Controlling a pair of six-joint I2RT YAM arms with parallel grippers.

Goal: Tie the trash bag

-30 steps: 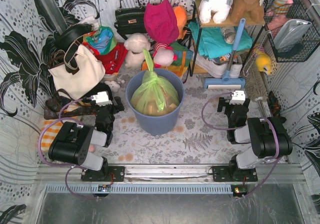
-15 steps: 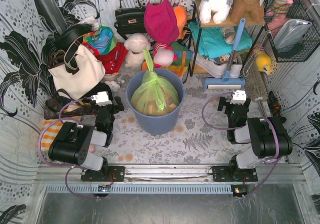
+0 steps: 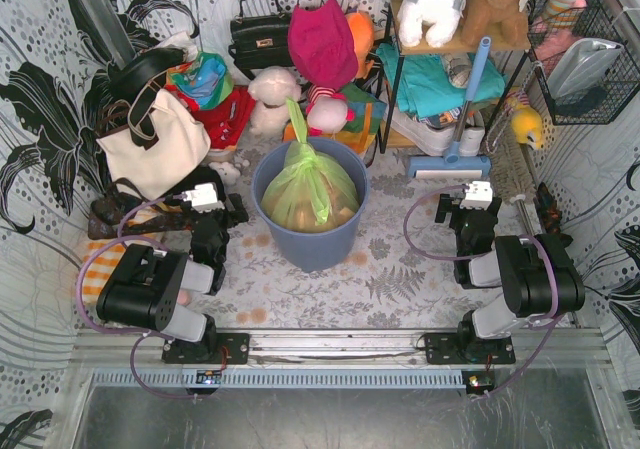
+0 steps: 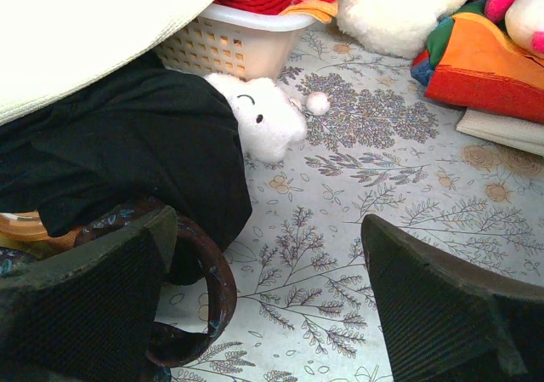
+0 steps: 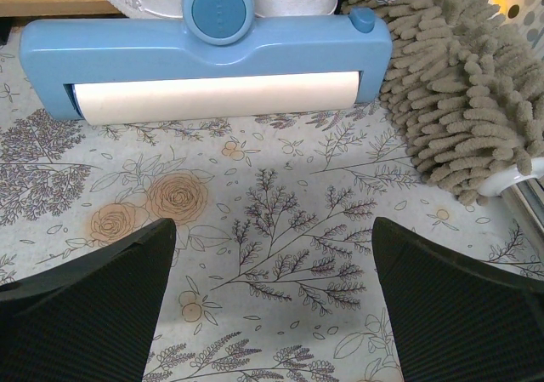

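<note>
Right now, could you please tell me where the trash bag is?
In the top view, the trash bag sits centrally, inside the blue-grey bin, just in front of the white plush toy.

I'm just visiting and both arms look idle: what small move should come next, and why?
Probably reach the left gripper toward the upright neck of the trash bag. Both it and the right gripper are open, empty and low on either side of the blue bin, well clear of the bag.

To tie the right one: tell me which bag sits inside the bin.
The light-green trash bag, standing in the blue-grey bin; the cream tote and the black handbag lie outside it, farther back.
</note>
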